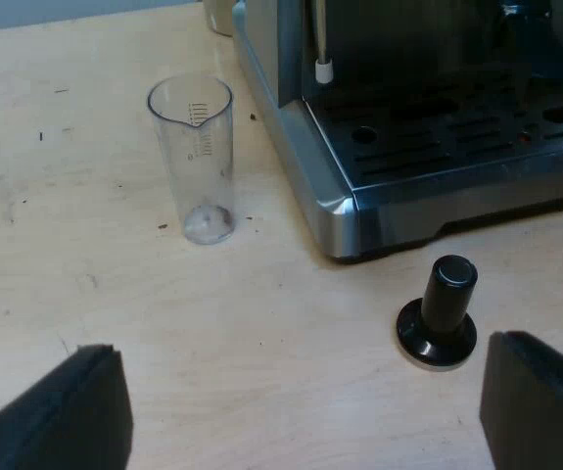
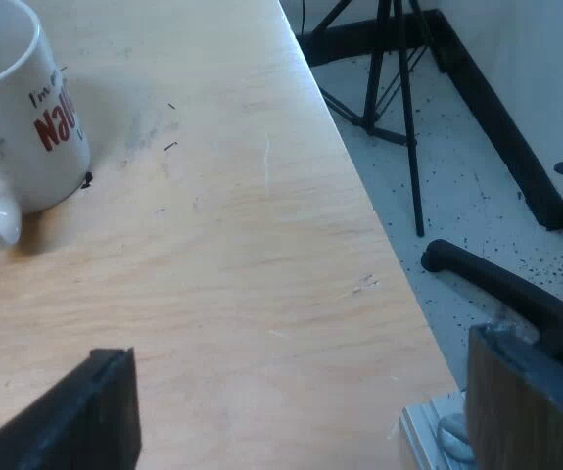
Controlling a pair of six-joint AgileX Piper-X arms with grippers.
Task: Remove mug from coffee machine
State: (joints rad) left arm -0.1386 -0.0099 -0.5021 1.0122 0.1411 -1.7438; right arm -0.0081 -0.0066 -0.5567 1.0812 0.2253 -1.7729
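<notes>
Mug (image 2: 17, 117): stands upright on table (image 2: 261, 245), bare wood under it, no machine part beneath. Long axis vertical, handle turned toward R gripper (image 2: 305, 411). Lies ahead of that gripper and off its centre line, beyond one finger. R gripper: fingers spread wide, empty, near table edge. L gripper (image 1: 301, 411): likewise spread wide, empty, hovers over table w/ tamper (image 1: 440, 311) just ahead and measuring glass (image 1: 193, 157) near corner of espresso machine (image 1: 428, 137). Judged: R arm nearer; mug looks off machine already.
</notes>
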